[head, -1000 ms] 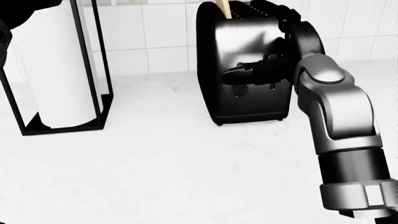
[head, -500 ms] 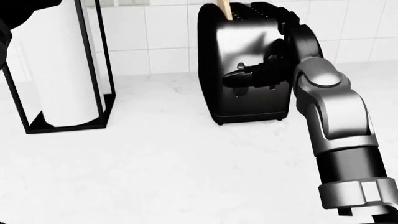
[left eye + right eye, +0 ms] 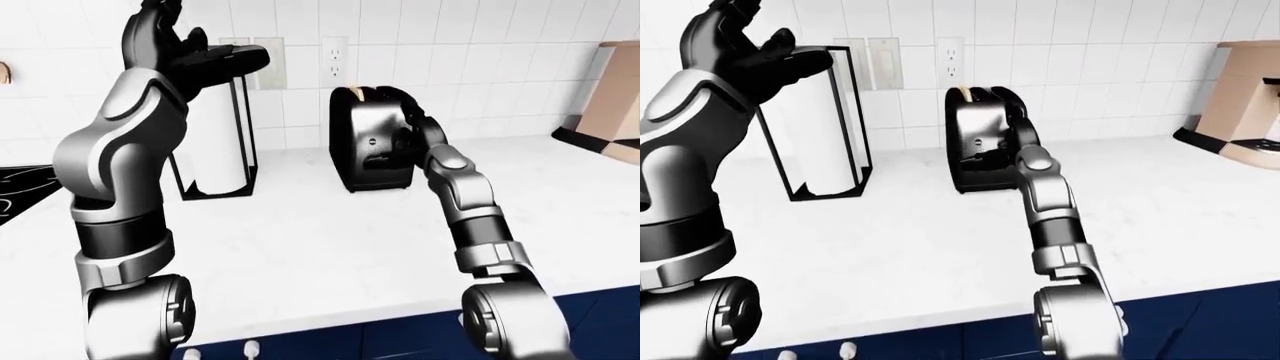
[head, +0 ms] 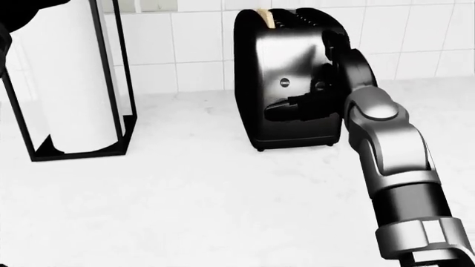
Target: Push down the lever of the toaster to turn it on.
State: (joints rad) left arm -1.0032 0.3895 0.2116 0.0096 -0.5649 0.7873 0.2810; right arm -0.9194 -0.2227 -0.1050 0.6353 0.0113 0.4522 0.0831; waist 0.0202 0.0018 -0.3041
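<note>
Black toaster (image 4: 289,78) stands on the white counter (image 4: 185,194) against the tiled wall (image 4: 196,44), right of centre in the head view, a tan slice of bread (image 4: 265,16) poking just out of its left slot. Right hand (image 4: 304,105) is pressed against the toaster's near face, low down, black fingers (image 4: 278,110) reaching left across the panel just below a small round badge (image 4: 285,83). Fingers look loosely curled, not wrapped round anything; black on black, so exactly how far apart they are and whether they touch the lever cannot be told. The lever itself cannot be picked out, hidden by the hand or lost in the dark face. Silver right forearm (image 4: 393,161) runs up from the lower right of the head view to the hand. Left hand (image 3: 195,52) is raised high at upper left of the left-eye view, well apart from the toaster, fingers spread wide and holding nothing; it sits in front of the top of the paper towel roll (image 3: 820,120), contact unclear. That roll stands upright in a black wire frame holder (image 4: 111,83) left of the toaster on the same counter. Wall outlet (image 3: 950,56) is on the tiles just above and left of the toaster. Tan box-like appliance (image 3: 1245,97) far right on the counter, cut by the frame edge. Dark blue cabinet fronts (image 3: 400,337) below the counter's near edge.
</note>
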